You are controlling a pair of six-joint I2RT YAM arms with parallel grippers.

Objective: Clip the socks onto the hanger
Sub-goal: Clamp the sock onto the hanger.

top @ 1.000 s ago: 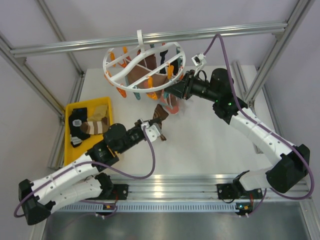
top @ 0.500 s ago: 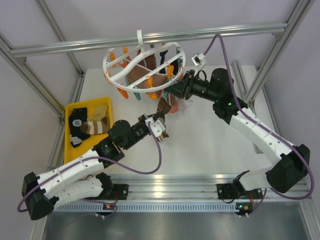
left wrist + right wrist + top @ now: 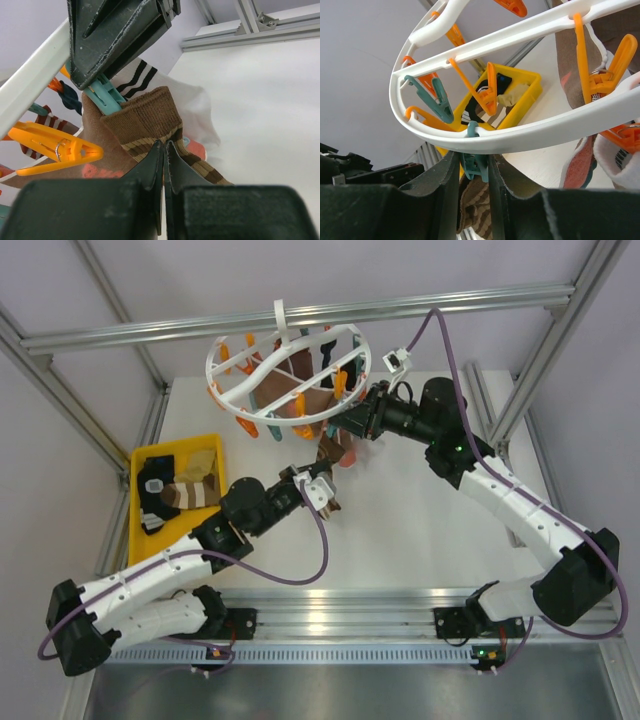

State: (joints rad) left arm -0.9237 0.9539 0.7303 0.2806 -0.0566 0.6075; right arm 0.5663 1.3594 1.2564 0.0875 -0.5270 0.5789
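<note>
Hanging limp just under the hanger (image 3: 530, 132), the brown striped sock (image 3: 150, 120) is pinched at its ribbed cuff by the left gripper (image 3: 163, 147), whose jaws are closed tight on the fabric with no gap showing. It looks light and soft, likely to fold or slump wherever it is unsupported, so the thick cuff edge is probably the best place to hold and to feed into a clip. The cuff sits just beside the teal clip (image 3: 102, 97), which the right gripper (image 3: 472, 162) squeezes between narrow jaws below the white ring. Whether the clip's mouth is open enough to take the cuff cannot be told, though its end shows past the right gripper's fingers in the left wrist view. Other socks already hang from orange clips (image 3: 605, 75) on the ring, partly cut off by the frame. More socks lie in the yellow tray (image 3: 133, 502) at the left of the tabletop (image 3: 420, 530), too small to count.
</note>
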